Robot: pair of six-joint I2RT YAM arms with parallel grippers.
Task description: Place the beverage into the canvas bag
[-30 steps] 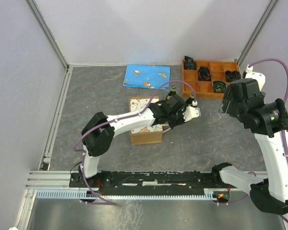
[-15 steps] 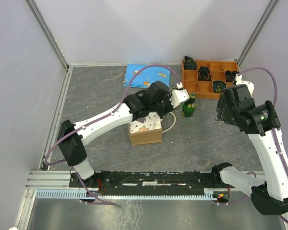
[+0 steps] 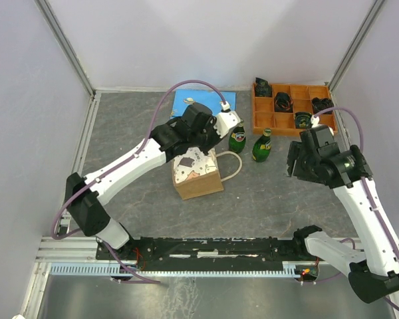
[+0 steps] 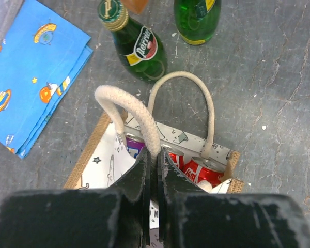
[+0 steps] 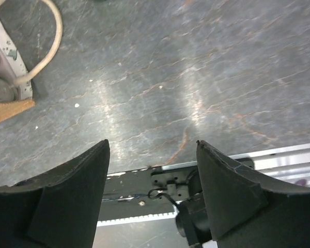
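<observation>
The tan canvas bag (image 3: 198, 181) stands mid-table with its printed lining showing. My left gripper (image 3: 201, 147) is shut on one cream rope handle (image 4: 129, 111) above the bag's mouth (image 4: 88, 155); the gripper (image 4: 153, 155) pinches the rope between its fingers. The other handle (image 4: 209, 111) loops free. Two red cans (image 4: 206, 173) and a purple can (image 4: 132, 144) sit inside. Two green glass bottles (image 3: 237, 139) (image 3: 261, 147) stand upright just beyond the bag, also in the left wrist view (image 4: 142, 49) (image 4: 199, 18). My right gripper (image 3: 294, 163) (image 5: 152, 142) is open and empty, right of the bottles.
An orange compartment tray (image 3: 289, 127) with black items stands at the back right. A blue printed cloth (image 3: 186, 100) (image 4: 36, 77) lies behind the bag, partly under my left arm. The metal rail (image 5: 196, 160) runs along the near edge.
My left arm has swung left and back from beside the bottles to over the bag, with the handle in its jaws. The bag has shifted slightly left. My right arm moved down and left.
</observation>
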